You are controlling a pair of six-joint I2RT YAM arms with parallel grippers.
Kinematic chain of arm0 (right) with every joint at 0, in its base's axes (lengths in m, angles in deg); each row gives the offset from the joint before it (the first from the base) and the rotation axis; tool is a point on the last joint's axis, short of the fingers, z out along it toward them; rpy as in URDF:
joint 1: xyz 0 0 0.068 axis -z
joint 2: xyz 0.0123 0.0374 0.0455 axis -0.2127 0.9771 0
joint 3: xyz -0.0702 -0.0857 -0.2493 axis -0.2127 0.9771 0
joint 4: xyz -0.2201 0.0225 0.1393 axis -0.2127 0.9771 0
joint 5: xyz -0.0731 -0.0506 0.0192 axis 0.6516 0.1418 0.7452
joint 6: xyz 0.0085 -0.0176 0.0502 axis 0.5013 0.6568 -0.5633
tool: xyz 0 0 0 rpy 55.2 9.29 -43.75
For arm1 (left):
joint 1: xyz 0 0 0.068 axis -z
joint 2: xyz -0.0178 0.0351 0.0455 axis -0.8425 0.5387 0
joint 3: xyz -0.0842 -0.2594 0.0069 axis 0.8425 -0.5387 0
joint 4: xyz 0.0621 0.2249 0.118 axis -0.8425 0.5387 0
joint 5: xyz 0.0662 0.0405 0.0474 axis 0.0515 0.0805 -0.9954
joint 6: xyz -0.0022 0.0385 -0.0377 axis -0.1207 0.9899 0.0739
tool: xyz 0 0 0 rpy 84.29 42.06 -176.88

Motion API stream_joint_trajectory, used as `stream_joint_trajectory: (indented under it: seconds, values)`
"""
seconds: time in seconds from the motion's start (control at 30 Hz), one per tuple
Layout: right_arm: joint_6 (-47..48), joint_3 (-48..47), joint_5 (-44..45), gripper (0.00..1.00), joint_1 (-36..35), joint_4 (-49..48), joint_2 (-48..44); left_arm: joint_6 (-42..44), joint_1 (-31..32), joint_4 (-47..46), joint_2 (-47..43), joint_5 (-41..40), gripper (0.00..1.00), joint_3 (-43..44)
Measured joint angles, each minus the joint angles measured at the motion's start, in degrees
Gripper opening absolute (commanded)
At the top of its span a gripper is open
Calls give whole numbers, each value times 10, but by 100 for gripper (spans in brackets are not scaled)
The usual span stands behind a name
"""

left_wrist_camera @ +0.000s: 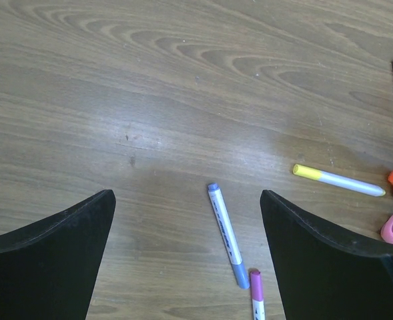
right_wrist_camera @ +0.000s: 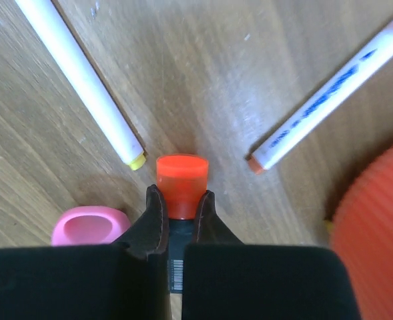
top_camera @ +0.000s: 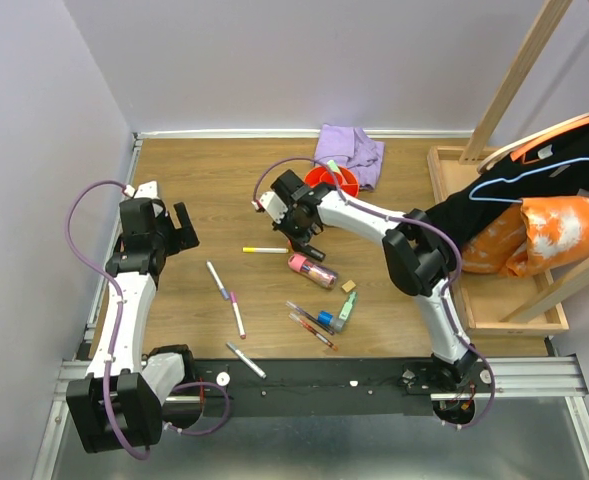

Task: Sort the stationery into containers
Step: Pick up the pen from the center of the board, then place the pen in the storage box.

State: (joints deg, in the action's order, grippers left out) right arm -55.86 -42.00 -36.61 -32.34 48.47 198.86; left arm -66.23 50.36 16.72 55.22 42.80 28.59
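My right gripper (right_wrist_camera: 181,197) clamps the orange highlighter (right_wrist_camera: 181,175) near its cap, ready for carrying to the orange cup (right_wrist_camera: 379,213) farther back. My left gripper (left_wrist_camera: 186,250) hangs spread wide, empty.

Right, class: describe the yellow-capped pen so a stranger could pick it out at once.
Find the orange cup at the back, then the right gripper just nearer the arms, shut on an orange highlighter. Immediately left of that gripper lies the yellow-capped pen, crosswise: the only white pen with a yellow end.
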Motion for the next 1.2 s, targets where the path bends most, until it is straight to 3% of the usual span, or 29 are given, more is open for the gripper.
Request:
stream_joint_trajectory:
  seconds: [0.23, 0.33, 0.47, 0.67, 0.87, 1.2]
  values:
    - [-5, -106, 4, 1, 0, -3, -10, -5, 1, -6, 10, 5, 99, 16]
    - [-37, -107, 4, 1, 6, -56, -69, -9, 5, -20, 16, 13, 99, 20]
    - [-91, -35, 6, 1, 25, -179, -168, -14, 22, -37, 29, 21, 99, 20]
    - [-134, 152, 19, 1, 99, -407, -306, -10, 43, -32, 93, 37, 99, 68]
    - [-155, 229, 27, 1, 170, -529, -294, 47, 55, -26, 179, 38, 99, 192]
    - [-163, 241, 41, 1, 196, -595, -232, 72, 97, -25, 257, 43, 99, 229]
